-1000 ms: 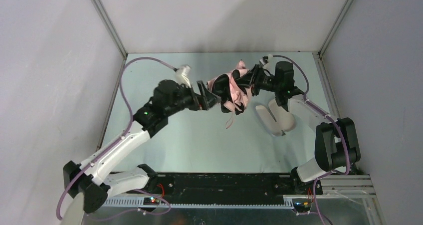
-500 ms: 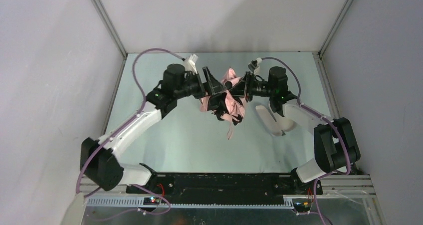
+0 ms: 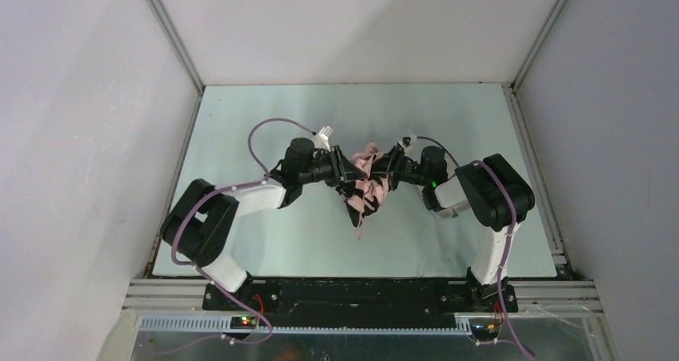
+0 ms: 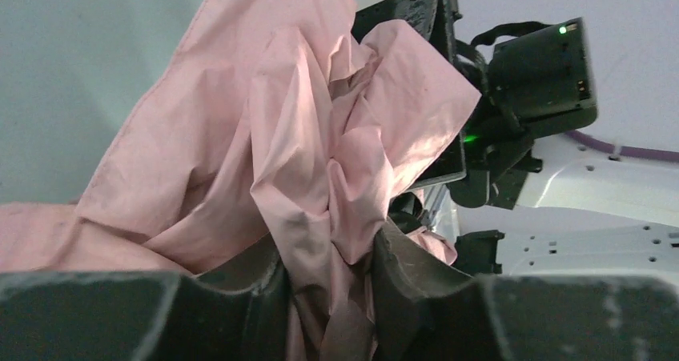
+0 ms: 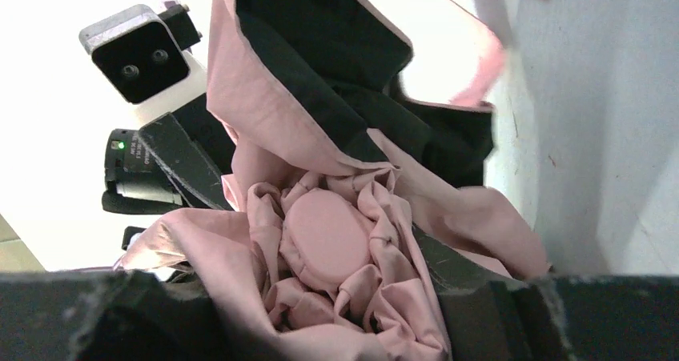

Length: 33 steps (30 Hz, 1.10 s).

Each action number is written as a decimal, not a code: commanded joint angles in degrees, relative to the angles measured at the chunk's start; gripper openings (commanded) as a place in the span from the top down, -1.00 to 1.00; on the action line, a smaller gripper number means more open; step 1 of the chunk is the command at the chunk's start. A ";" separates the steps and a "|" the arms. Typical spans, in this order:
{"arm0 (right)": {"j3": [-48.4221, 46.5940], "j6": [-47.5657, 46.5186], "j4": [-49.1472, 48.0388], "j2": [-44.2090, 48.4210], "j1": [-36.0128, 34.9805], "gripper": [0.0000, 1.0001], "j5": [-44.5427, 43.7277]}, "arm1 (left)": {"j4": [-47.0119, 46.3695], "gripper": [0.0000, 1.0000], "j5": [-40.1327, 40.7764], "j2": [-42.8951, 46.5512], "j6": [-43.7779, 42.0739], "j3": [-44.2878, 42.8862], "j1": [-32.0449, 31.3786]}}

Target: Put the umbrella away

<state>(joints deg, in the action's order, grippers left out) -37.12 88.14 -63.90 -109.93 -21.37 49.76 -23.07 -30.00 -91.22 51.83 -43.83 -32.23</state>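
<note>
Clearly, both arms meet in the middle of the top view, and the umbrella [image 3: 364, 186] is held between them over the table [image 3: 256, 129]. It is a crumpled bundle of pale pink cloth with some black underside showing. The left gripper [image 4: 328, 257] has its fingers closed on a thick fold of the canopy; only cloth seems to be between them, no rib or shaft that I can see. The right gripper [image 5: 336, 257] is clamped around the top end, where the fabric gathers around a smooth oval pink cap [image 5: 324, 237]. A narrow strap [image 3: 358, 229] hangs loose below the bundle, toward the bottom of the frame.

I judge the step in hand to be gathering the canopy into a tight roll. To do it well, the right grip on the firm cap end should be the anchor, because the left hold is on thin cloth that can slide out or tear if the arms pull apart. It is better to press the folds toward the shaft than to stretch them. The loose strap must not get trapped inside the roll, since it is probably needed to close it.
</note>
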 commanded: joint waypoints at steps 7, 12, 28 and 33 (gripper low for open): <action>-2.18 -8.39 8.37 4.27 -1.38 1.00 -4.27 | -6.46 -0.34 -2.00 -6.78 0.94 5.94 -0.82; -0.86 -2.16 -4.48 -1.39 -1.47 1.00 -6.16 | -3.48 -0.89 -2.24 -5.05 -0.16 7.61 -0.85; -2.47 4.51 -11.98 2.39 -0.14 1.00 -7.98 | -15.71 -0.99 -10.82 7.54 13.10 16.80 3.75; -3.43 5.16 -11.58 3.37 -2.44 1.00 -8.24 | -20.82 -0.99 -11.54 4.72 15.97 14.88 3.75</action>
<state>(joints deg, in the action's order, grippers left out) -38.28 91.02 -69.84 -109.82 -21.78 42.24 -38.89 -39.33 -85.38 64.62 -26.33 -28.62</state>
